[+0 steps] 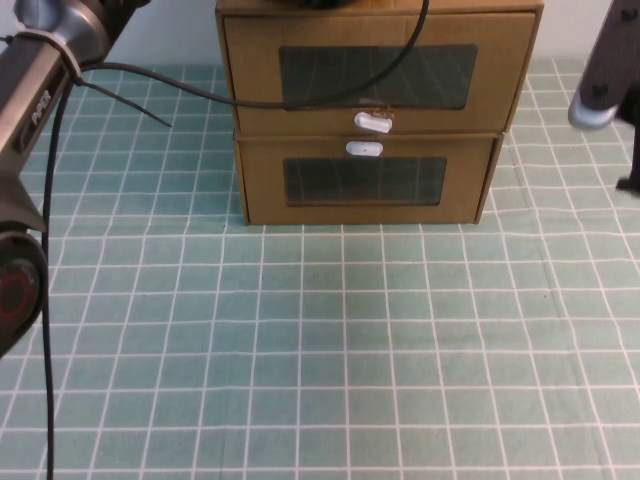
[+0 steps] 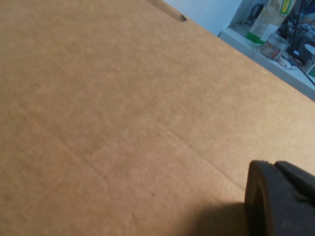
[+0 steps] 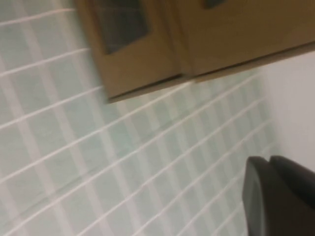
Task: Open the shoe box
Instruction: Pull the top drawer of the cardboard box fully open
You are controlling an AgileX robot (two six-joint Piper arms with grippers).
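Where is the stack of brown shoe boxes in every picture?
High view: stack at top centre, on the green checked cloth.
Left wrist view: brown cardboard fills the frame, left gripper close to it; which box, cannot tell.
Right wrist view: stack along one edge; shut right gripper over the cloth, apart from the stack.
Shared landmark: dark box windows, in high and right wrist views.

shoe boxes (image 1: 300,150): 2 | white handles (image 1: 372,123): 2 | dark windows (image 1: 365,180): 2 | arms (image 1: 35,90): 2 | cable (image 1: 300,101): 1
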